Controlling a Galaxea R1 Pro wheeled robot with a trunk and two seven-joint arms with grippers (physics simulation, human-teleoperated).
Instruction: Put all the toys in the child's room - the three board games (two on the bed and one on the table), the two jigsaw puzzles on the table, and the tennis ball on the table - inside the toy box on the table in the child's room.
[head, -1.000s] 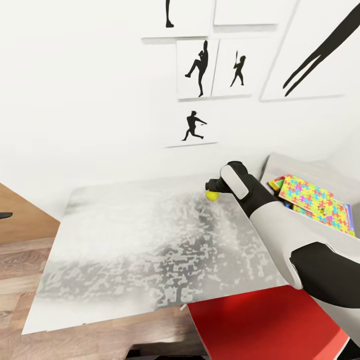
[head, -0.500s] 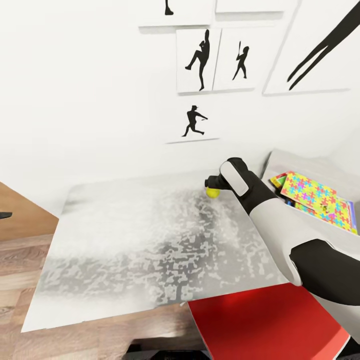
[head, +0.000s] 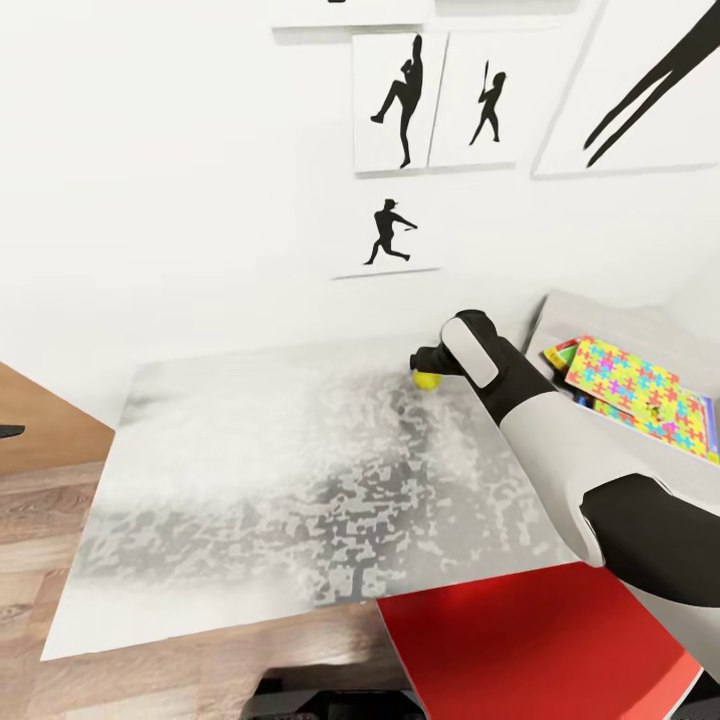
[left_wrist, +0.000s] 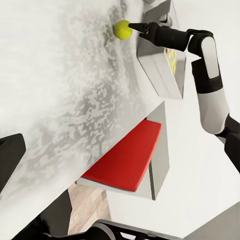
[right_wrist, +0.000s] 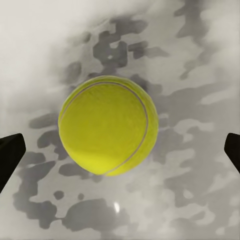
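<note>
The tennis ball (head: 428, 379) rests on the pale grey table (head: 280, 470) near the back wall. My right gripper (head: 420, 364) is down at the ball and open, and in the right wrist view the ball (right_wrist: 108, 125) sits between the two widely spread fingertips (right_wrist: 10, 152) without touching them. The toy box (head: 604, 424) stands just right of that arm, holding a jigsaw puzzle (head: 640, 392) on top of a board game (head: 562, 352). My left gripper (left_wrist: 120, 160) hovers over the table, with one finger at the frame edge.
A red panel (head: 530, 650) lies lower, at the table's near right corner. Baseball silhouette pictures (head: 400, 100) hang on the white wall behind. Wooden floor (head: 40, 500) shows to the left. The left wrist view shows the ball (left_wrist: 122, 29), the right arm (left_wrist: 210, 85) and the toy box (left_wrist: 159, 70).
The head camera has shifted a little, so the whole scene sits slightly higher. My right gripper stays open around the ball, which has not moved on the table.
</note>
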